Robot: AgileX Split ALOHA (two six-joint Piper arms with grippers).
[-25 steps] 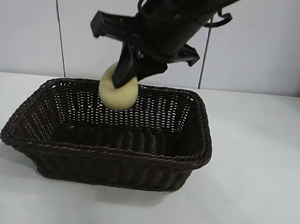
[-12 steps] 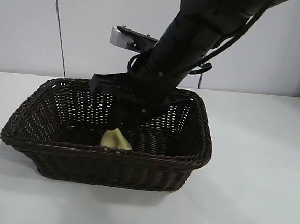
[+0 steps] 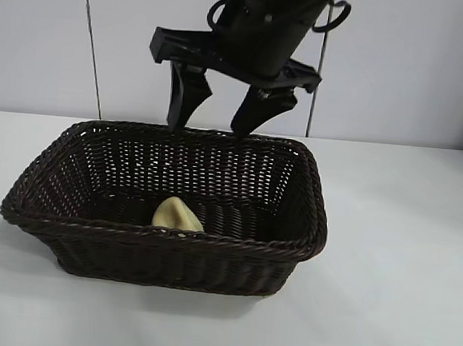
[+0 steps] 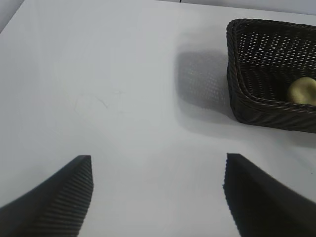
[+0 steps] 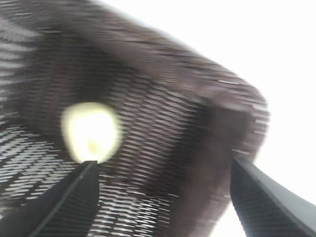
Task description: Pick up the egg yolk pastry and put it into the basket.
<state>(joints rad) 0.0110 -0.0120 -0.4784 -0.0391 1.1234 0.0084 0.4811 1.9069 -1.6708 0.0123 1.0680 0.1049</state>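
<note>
Above the basket [image 3: 161,252], the right gripper [image 3: 215,124] hangs with jaws spread and empty; the pastry [image 3: 178,215] lies on the basket floor near the front wall. Placement looks complete. Next: retract clear of the rim. Left gripper [image 4: 158,197], released, idles well beside the basket.

A plain white counter [image 3: 401,258] fills the lower part of the exterior view, matte and evenly lit, with only soft grey shadows lying on it. Behind it stands a pale grey-white wall [image 3: 34,37] of flat panels, split by two thin dark vertical seams [image 3: 91,42]. The left wrist view shows faint scuff marks [image 4: 98,101] on the counter's surface.
</note>
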